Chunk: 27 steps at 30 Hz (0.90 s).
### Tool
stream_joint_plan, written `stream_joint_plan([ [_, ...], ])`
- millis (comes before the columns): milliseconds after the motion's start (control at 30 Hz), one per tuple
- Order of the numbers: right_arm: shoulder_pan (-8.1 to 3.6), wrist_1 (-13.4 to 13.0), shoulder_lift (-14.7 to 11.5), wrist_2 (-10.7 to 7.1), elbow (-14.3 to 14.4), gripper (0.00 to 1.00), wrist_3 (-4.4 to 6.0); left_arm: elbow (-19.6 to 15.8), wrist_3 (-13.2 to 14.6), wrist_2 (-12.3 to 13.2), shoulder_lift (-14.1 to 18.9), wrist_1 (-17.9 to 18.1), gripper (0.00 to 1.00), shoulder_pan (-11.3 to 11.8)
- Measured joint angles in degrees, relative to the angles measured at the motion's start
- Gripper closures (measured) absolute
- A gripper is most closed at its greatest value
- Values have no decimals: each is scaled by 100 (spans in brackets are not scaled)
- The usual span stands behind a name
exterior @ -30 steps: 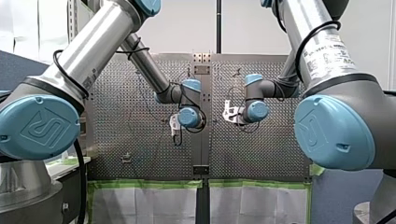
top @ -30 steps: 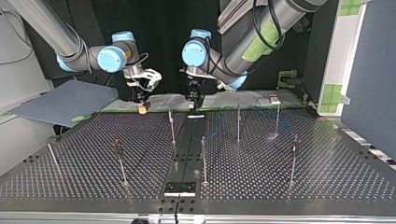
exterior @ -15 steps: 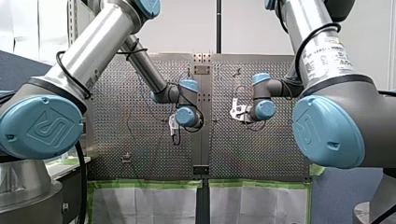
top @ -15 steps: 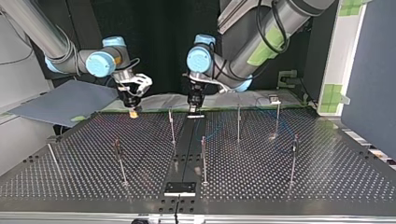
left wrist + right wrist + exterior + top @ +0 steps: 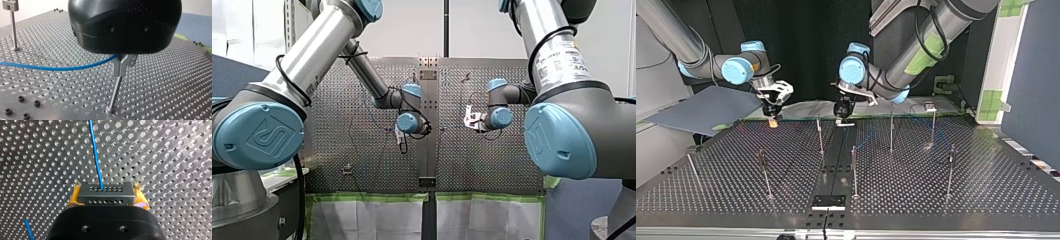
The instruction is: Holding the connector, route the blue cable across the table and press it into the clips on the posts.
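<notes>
Blue cable [image 5: 50,68] is running through my left gripper [image 5: 122,67], which is pinching it above a post [image 5: 115,92]; my right gripper [image 5: 107,196] is clamping the connector [image 5: 105,191]; clipping seems partly done.

My left arm [image 5: 312,50] comes in from the front view's left, upper link sloping up and away, forearm dropping to a wrist folded over the middle. Its end effector [image 5: 842,119] points forward at the upright board. In the left wrist view it is black-bodied, and the metal fingers [image 5: 117,66] are pressed together where the blue cable [image 5: 62,68] runs in between them. My right arm [image 5: 557,50] mirrors it from the right – wrist turned inward, end effector [image 5: 772,120] also aimed forward at the board. Its yellow pads [image 5: 73,199] clamp the two ends of the grey connector [image 5: 105,192]. The two end effectors hang well apart – roughly level with each other.
</notes>
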Motion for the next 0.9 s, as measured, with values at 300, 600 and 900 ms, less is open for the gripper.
stream_joint_plan([
  [300, -115, 9, 11, -70, -18, 100, 9, 144, 60, 94, -223, -315, 100, -26],
  [600, -193, -4, 28, -71, -26, 100, 26, 354, 7, 100, -291, -334, 100, 36],
  [900, -216, -28, 32, -283, -70, 100, -78, 365, 18, 146, -262, -344, 100, 3],
])
